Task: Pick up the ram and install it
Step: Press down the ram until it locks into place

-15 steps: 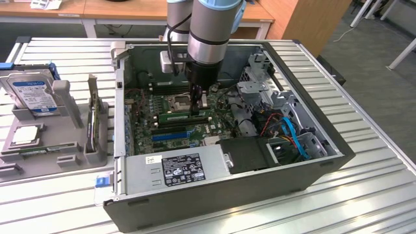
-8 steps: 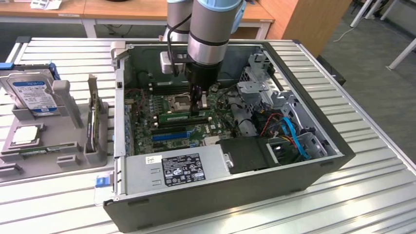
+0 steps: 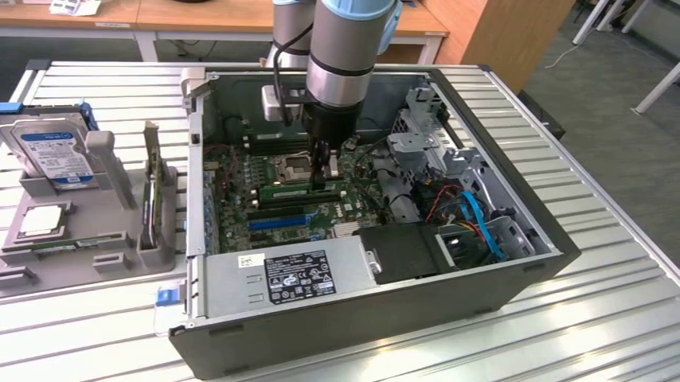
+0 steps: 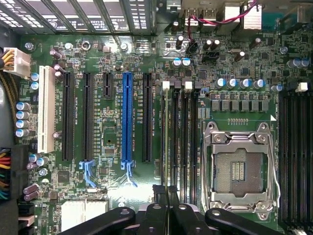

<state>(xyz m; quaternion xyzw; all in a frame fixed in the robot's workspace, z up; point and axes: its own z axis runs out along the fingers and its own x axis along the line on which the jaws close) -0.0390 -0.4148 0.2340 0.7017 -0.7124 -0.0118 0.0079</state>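
Reaching down into the open case (image 3: pixel 499 263), the hand (image 3: pixel 323 169) has its fingers nearly closed, pinching the top edge of the ram (image 3: pixel 301 190), a thin green stick standing in a slot on the motherboard (image 4: pixel 112 127) beside the square metal socket (image 4: pixel 239 169). Ribbed metal slats form the worktop (image 3: pixel 595 318); a grey tray (image 3: pixel 64 247) lies along its edge at the exterior view's left, with wooden desks (image 3: pixel 212 16) behind.

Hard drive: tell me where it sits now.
On the exterior view's left, outside the case, the hard drive stands in the grey tray, with the processor chip just nearer the camera.
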